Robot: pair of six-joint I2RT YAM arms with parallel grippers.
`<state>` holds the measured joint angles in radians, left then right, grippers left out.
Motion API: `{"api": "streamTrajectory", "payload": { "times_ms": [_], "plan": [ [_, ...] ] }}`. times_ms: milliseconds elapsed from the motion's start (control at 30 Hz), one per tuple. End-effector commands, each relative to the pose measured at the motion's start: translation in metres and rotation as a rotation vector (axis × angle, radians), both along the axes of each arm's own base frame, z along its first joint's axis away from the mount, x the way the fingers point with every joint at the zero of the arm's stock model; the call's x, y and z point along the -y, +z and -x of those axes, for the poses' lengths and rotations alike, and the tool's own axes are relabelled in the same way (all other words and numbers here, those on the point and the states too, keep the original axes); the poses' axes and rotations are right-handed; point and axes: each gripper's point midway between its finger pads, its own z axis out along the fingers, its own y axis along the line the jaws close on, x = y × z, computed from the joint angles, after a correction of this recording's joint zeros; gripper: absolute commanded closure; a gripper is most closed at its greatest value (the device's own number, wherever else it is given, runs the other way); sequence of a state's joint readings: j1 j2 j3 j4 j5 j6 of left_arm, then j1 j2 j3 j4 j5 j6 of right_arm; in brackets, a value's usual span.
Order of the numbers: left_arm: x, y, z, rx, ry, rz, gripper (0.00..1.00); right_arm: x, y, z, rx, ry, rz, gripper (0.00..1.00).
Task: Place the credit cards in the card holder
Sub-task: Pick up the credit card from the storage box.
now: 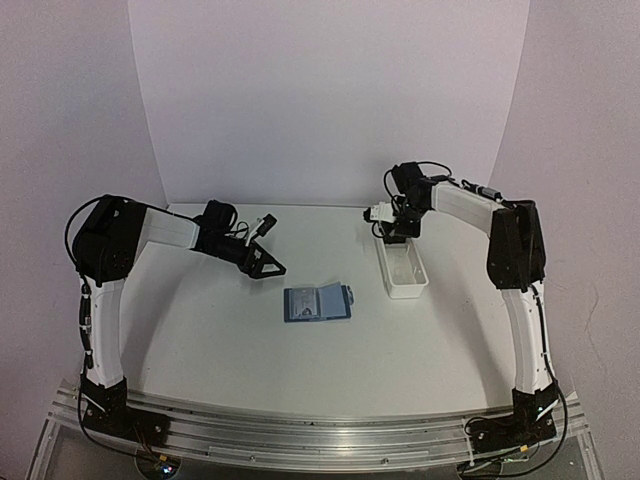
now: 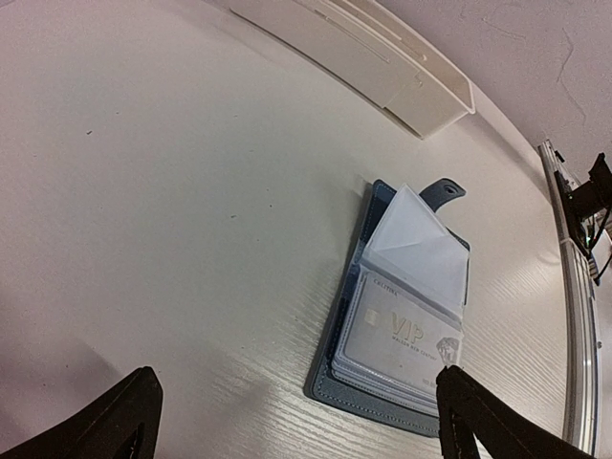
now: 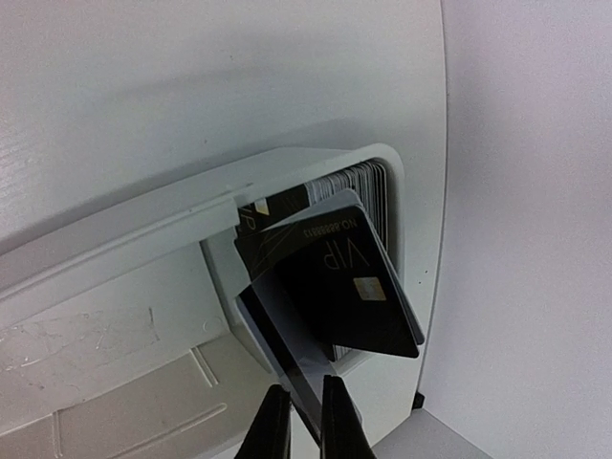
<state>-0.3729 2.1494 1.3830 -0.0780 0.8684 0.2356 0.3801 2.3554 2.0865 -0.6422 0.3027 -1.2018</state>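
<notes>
Right gripper (image 3: 304, 421): slightly open around the lower edge of a dark card (image 3: 335, 287). The card is tilted and partly out of the stack (image 3: 359, 182) at the far end of the tray (image 1: 405, 272).
Left gripper (image 1: 262, 262): wide open with nothing in it, hanging low over the table (image 1: 200, 330).
Holder (image 1: 318, 302): flat on the table between the two arms, spread open. A clear sleeve (image 2: 411, 244) stands up and a pale card already sits in a pocket.
Holder from the card: toward the near edge and off to the robot's left of the tray, well apart from the right gripper.
Axes: the open holder is broader left to right; the tray runs far to near.
Nearer arm: the left gripper, I'd say, just beside the holder's far-left corner, but the right one is at the card.
Next move, as I judge it: grip the card, carry it across and line its edge up with a pocket mouth.
</notes>
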Motion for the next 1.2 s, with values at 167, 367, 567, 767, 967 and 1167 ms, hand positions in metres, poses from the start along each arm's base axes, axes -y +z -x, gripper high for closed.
{"api": "streamTrajectory", "payload": {
  "times_ms": [167, 367, 567, 767, 967, 1167],
  "plan": [
    [0.000, 0.019, 0.001, 0.036, -0.007, 0.015, 0.01, 0.011, -0.017, -0.006, 0.013, 0.030, 0.112, 0.86],
    [-0.001, 0.019, 0.001, 0.033, -0.005, 0.014, 0.01, 0.008, -0.019, -0.010, 0.040, 0.059, 0.160, 0.79],
    [-0.001, 0.018, 0.002, 0.027, -0.004, 0.011, 0.01, 0.012, -0.027, -0.013, 0.057, 0.097, 0.236, 0.78],
    [-0.001, 0.019, 0.002, 0.025, -0.005, 0.010, 0.01, 0.010, -0.027, -0.012, 0.064, 0.114, 0.268, 1.00],
    [-0.001, 0.020, 0.002, 0.026, -0.007, 0.015, 0.01, 0.007, -0.008, -0.011, 0.096, 0.096, 0.239, 1.00],
    [0.000, 0.026, 0.003, 0.034, -0.014, 0.026, 0.01, -0.008, 0.041, -0.003, 0.157, 0.051, 0.106, 1.00]
  ]
}}
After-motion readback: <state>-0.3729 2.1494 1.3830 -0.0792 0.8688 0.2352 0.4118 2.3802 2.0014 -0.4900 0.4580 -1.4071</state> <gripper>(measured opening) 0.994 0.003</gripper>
